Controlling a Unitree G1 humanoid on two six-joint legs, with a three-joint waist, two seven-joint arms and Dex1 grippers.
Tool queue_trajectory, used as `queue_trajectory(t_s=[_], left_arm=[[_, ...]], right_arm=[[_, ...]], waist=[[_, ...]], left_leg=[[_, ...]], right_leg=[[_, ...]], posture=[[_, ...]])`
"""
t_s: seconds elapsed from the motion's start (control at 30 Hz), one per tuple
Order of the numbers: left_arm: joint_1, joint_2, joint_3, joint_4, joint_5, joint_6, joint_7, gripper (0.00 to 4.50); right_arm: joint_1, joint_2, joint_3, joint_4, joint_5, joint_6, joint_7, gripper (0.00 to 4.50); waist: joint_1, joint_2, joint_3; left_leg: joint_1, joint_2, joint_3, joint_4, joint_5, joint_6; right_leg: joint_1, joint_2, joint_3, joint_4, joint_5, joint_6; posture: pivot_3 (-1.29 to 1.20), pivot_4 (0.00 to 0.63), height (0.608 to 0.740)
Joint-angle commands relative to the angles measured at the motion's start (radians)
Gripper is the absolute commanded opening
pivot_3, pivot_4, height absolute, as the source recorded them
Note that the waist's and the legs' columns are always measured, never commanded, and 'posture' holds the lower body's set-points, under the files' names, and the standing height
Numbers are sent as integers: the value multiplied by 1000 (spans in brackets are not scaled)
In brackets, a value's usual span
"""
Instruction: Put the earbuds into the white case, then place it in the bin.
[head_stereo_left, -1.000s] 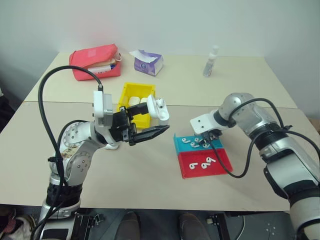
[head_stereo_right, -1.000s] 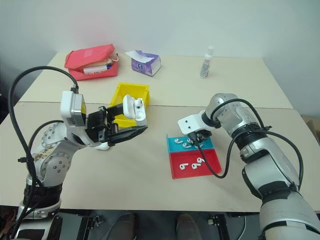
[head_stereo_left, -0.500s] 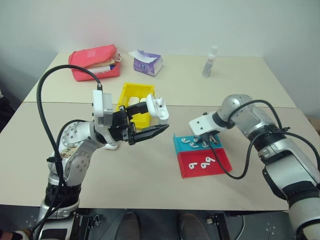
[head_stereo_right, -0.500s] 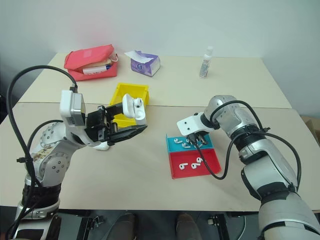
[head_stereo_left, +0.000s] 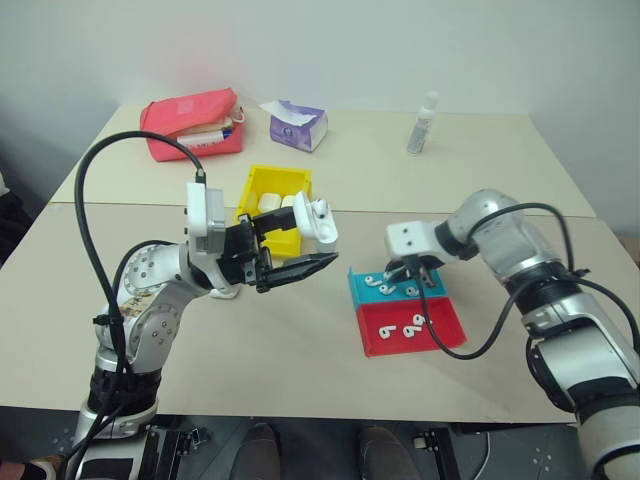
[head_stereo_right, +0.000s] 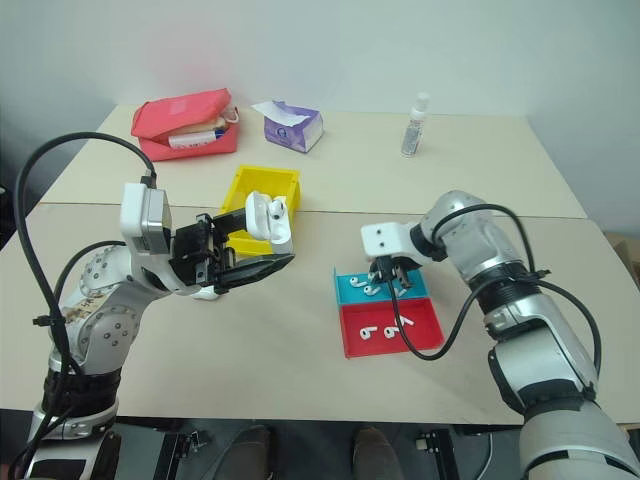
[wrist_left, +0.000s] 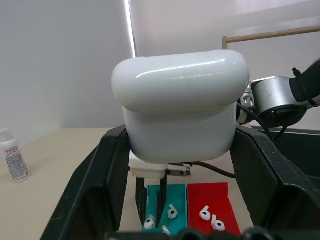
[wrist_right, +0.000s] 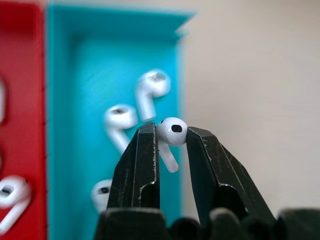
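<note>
The right gripper (wrist_right: 167, 131) pinches one of the earbuds (wrist_right: 171, 132) by its rounded head alone, right at the tips of its two black fingers, with the short stem hanging free below — a thin hold on a slick, glossy piece, so any jolt or quick swing on the way across could roll it out and drop it back into the teal tray (head_stereo_left: 393, 287) or onto the table (head_stereo_left: 300, 345). The left gripper (head_stereo_left: 303, 252) is clamped on the white case (head_stereo_left: 318, 221), holding it up above the table, just in front of the bin (head_stereo_left: 273, 205), with its lid standing open. The case is rounded and shiny too, gripped low on its body, so a push from the incoming earbud could tilt it between the fingers. The pocket in the case looks small, and with the stem dangling at an angle the earbud may catch on the rim rather than seat — it would need to be turned stem-down first, I judge. The remaining earbuds lie loose, some in the teal tray and a few in the red tray (head_stereo_left: 412, 327) beside it, tiny white pieces with short stems. The yellow bin, tall-walled, already has white cases inside it.
</note>
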Motion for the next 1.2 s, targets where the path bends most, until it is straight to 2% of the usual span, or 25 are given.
queue_trajectory(t_s=[0.03,0.13,0.23,0.3,0.43,0.6,0.8,0.97,1.2], left_arm=[[-52,-13,-2,27,-15,-27,-33,2745],[-83,-28,-9,62,-14,-26,-53,2745],[-103,-41,-19,85,-11,-27,-71,2745],[-115,-49,-24,95,-11,-24,-80,2745],[-135,-59,-36,110,-15,-15,-101,2745],[-158,-72,-47,147,0,-23,-124,2745],[-165,-98,-67,230,35,-72,-173,2745],[-173,-97,-61,250,37,-77,-193,2745],[-163,-77,-44,174,7,-28,-163,2745]], right_arm=[[110,-24,-182,-227,132,135,-99,607],[203,4,-363,-443,321,353,-172,607],[230,87,-558,-631,619,664,-288,607],[253,134,-641,-736,779,791,-359,607],[315,221,-720,-933,1054,906,-517,607],[322,288,-738,-1000,1366,939,-764,607],[330,264,-668,-1035,1493,901,-890,607],[356,174,-561,-1088,1405,885,-870,607],[366,137,-521,-1063,1391,841,-875,607]], waist=[[4,0,0],[7,0,0],[-3,0,0],[-5,0,0],[-5,0,0],[-7,0,0],[-7,0,0],[-7,0,0],[-7,0,0]], left_leg=[[0,0,0,0,0,0],[-1,0,0,0,0,0],[0,0,0,0,0,0],[1,0,0,0,0,0],[0,0,-1,0,0,0],[0,0,-1,0,0,0],[0,0,-1,0,0,0],[-1,0,-2,0,0,1],[-1,0,-2,0,0,1]], right_leg=[[0,0,0,0,0,0],[0,0,0,0,0,0],[0,0,1,1,0,0],[0,0,0,2,0,0],[1,0,0,1,0,0],[1,0,0,2,0,0],[0,0,0,1,0,0],[0,0,0,1,0,0],[0,0,0,1,0,0]], posture=[[0,150,740],[0,150,740],[0,150,740],[0,150,740],[0,150,740],[0,150,740],[0,150,740],[0,150,740],[0,150,740]])
